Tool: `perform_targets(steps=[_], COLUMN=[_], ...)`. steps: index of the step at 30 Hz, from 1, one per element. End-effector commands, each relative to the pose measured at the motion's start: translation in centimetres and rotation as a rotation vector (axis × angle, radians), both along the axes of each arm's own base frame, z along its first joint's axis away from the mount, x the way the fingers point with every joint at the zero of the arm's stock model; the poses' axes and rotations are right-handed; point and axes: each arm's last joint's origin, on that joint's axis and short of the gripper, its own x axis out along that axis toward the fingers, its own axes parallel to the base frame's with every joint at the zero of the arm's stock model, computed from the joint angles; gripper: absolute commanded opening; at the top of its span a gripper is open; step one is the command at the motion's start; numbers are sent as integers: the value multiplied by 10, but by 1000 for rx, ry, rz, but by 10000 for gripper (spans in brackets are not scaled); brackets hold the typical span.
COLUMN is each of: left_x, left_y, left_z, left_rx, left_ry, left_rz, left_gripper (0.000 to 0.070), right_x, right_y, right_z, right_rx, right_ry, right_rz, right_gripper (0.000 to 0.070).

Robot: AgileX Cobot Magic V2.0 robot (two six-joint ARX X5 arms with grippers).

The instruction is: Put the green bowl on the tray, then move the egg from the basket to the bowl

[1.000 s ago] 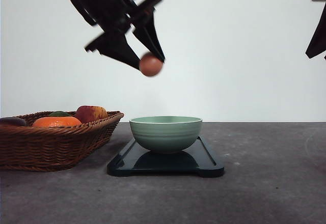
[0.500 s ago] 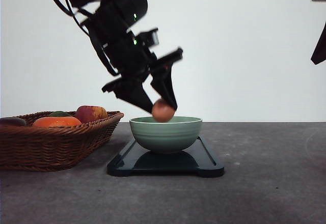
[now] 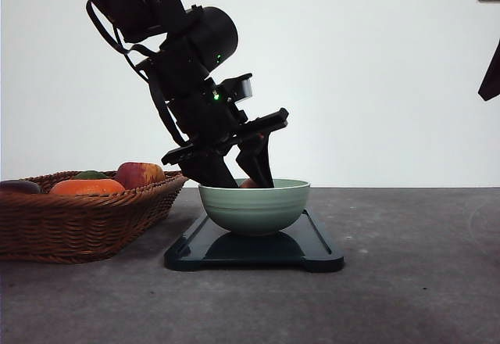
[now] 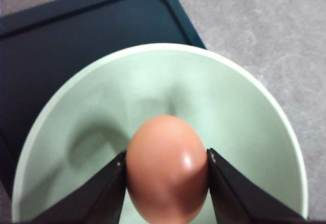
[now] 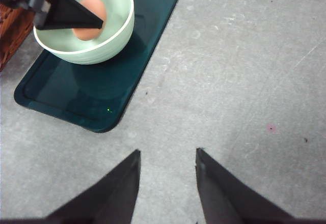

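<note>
Front view: my left gripper (image 3: pixel 248 178) dips inside the green bowl (image 3: pixel 254 206), its fingertips below the lighter rim, with a sliver of the egg (image 3: pixel 249 182) showing between them. The bowl sits on the tray (image 3: pixel 312 246), directly beneath the claw; the basket (image 3: pixel 86 215) lies off to the claw's left side, holding an apple (image 3: pixel 139 174) and an orange fruit (image 3: pixel 86 187). A dark edge of my right arm (image 3: pixel 491 74) hangs at the far right, well apart from the bowl.

Left wrist view: I see the two black fingers (image 4: pixel 97 196) pressed against either side of the egg (image 4: pixel 167 168), closed just to its width and gripping it. The egg hangs over the pale inside of the bowl (image 4: pixel 239 112); whether it touches the bottom I cannot tell. The tray (image 4: pixel 61 40) spreads beyond the bowl.

Right wrist view: my right gripper (image 5: pixel 165 188) stands parted with nothing between its fingers, over bare grey table (image 5: pixel 244 71). The bowl (image 5: pixel 109 38), the egg (image 5: pixel 87 18) and the tray (image 5: pixel 102 96) lie well ahead of it.
</note>
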Motion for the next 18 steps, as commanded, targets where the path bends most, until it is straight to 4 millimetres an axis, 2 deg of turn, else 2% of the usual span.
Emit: perform_targets(steps=[1,6,11,18], left_x=[4,5,6,8], left_y=[-8,-9,-12,-18], left_z=[-6,-14,-11,8], left_rx=[5,15,0,1], left_ry=[-10,4,-16,-14], left_rz=[-16,-17,-20,-28], left_gripper=[189,201,375,387], right_x=[1,1,1,1], right_y=[1,1,1,1], right_z=[2,1,1,1], right_rx=[9,8,9,8], right_ry=[-3,-3,-2,-2], right_rz=[-1,0,0,0], right_gripper=[212,212,212,212])
